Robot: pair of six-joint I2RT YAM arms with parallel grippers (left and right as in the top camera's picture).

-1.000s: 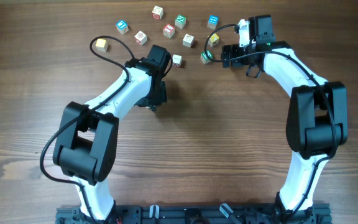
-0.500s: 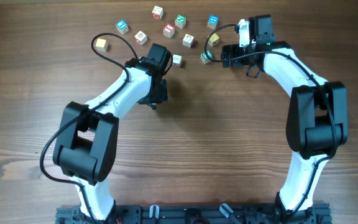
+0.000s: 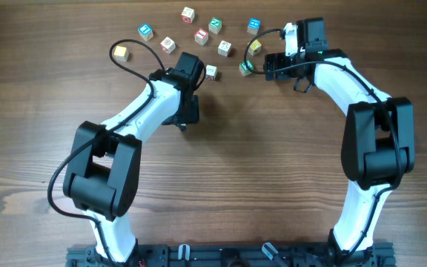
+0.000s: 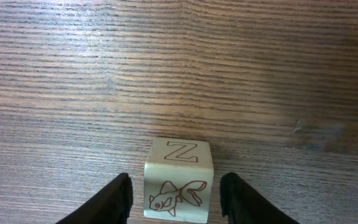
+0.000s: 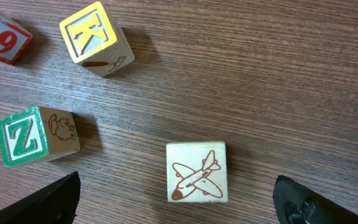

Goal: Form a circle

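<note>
The left arm reached toward 1 o'clock. The left gripper was half open astride the cream Z cube, with a gap on each side, holding nothing. The right arm bent toward 10 o'clock, and the right gripper was spread wide around the untouched plane cube. The green Z cube lay at that cube's 9 o'clock. The cubes lay scattered at the table's 12 o'clock. Overhead, nothing had shifted in the last second.

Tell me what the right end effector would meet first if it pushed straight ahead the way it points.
Most likely the cream airplane cube, which sits just ahead, between the right end effector's open fingers; the depth is hard to judge.
</note>
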